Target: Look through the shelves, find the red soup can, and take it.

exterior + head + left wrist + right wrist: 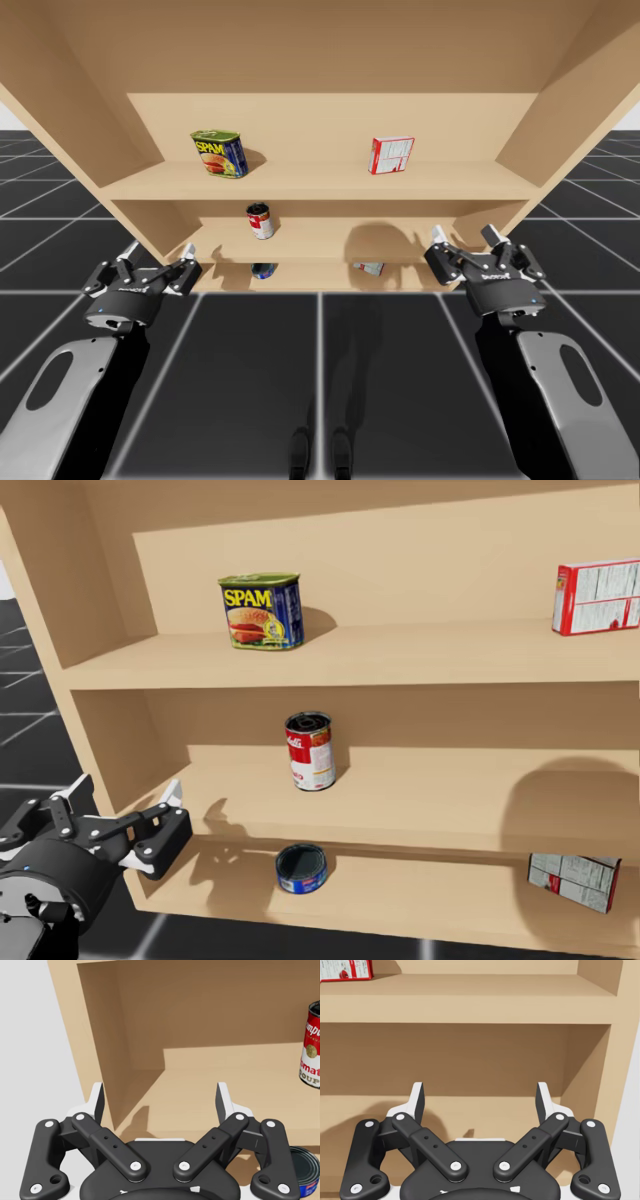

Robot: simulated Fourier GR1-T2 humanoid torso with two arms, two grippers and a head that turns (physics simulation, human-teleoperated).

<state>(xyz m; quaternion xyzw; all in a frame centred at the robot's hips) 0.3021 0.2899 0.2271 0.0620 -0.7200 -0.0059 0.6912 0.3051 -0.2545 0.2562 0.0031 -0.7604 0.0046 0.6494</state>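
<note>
Upright on the middle board of the tan wooden shelf unit (330, 183), left of centre: red-and-white cylindrical soup can (260, 221). Spread wide, empty, before its front corners: left black two-finger gripper (160, 1097), right black two-finger gripper (480, 1097).

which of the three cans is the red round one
The red can upright on the middle shelf. The rectangular tin above is blue and yellow; the short can below is blue.

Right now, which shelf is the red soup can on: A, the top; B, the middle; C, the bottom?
B: the red can stands upright on the middle shelf, below the tin and above the blue can.
</note>
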